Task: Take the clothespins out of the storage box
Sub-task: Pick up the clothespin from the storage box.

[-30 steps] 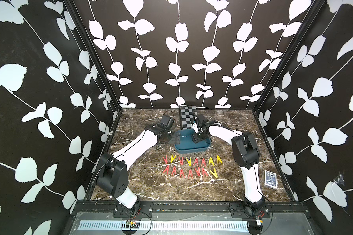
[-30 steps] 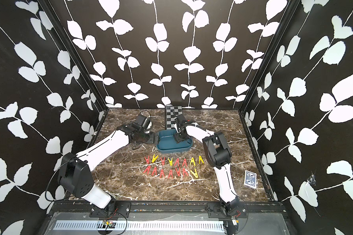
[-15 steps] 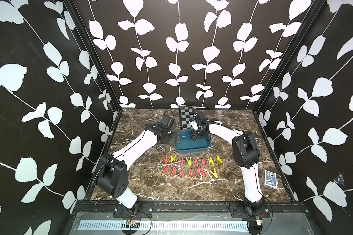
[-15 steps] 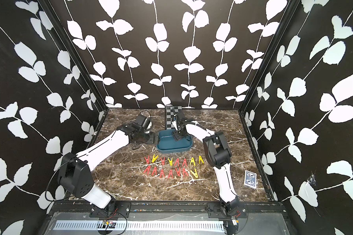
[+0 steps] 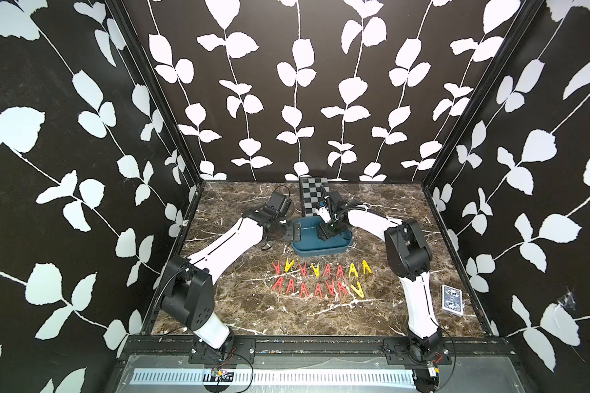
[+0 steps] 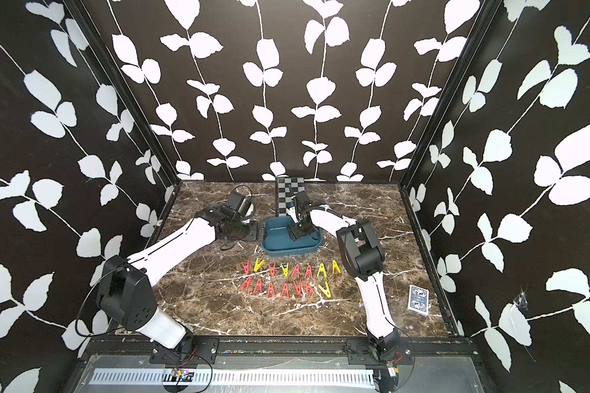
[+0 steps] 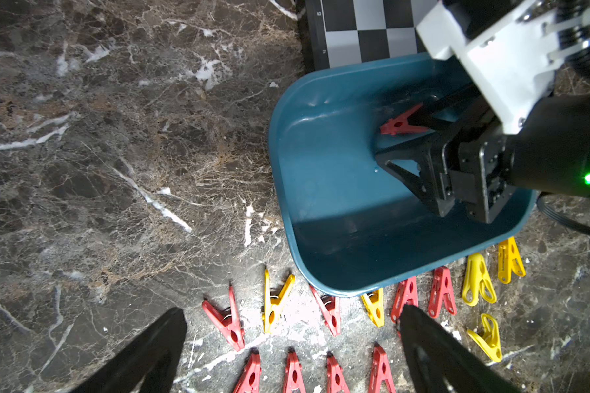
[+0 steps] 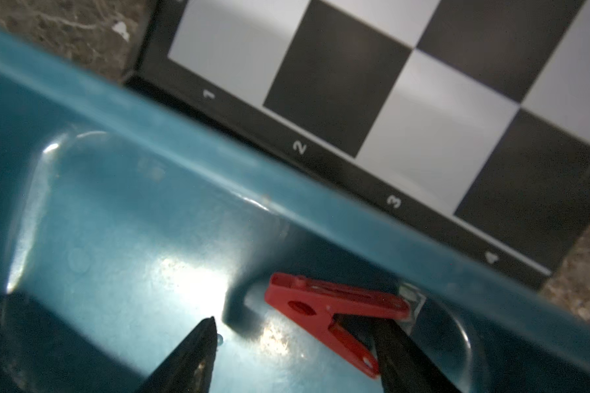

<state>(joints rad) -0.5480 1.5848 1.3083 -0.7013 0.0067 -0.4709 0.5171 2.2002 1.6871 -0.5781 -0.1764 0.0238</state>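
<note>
The teal storage box (image 5: 321,252) (image 6: 286,252) sits mid-table. My right gripper (image 5: 326,234) (image 6: 295,234) reaches down into it, open. One red clothespin (image 8: 321,306) (image 7: 401,125) lies inside near the far wall, between the jaws and against one finger (image 8: 409,357); the other finger (image 8: 198,354) stands well apart from it. Several red and yellow clothespins (image 5: 321,279) (image 6: 288,279) (image 7: 280,303) lie in two rows on the marble in front of the box. My left gripper (image 5: 291,234) (image 6: 256,233) (image 7: 291,311) hovers wide open and empty at the box's left end.
A black-and-grey checkered board (image 5: 312,197) (image 8: 406,85) lies right behind the box, touching its far rim. A deck of cards (image 5: 452,299) (image 6: 418,297) rests near the right wall. Patterned walls close in three sides of the marble table (image 5: 239,313).
My right gripper has shifted slightly inside the box, toward its back left. The left arm has not moved.
</note>
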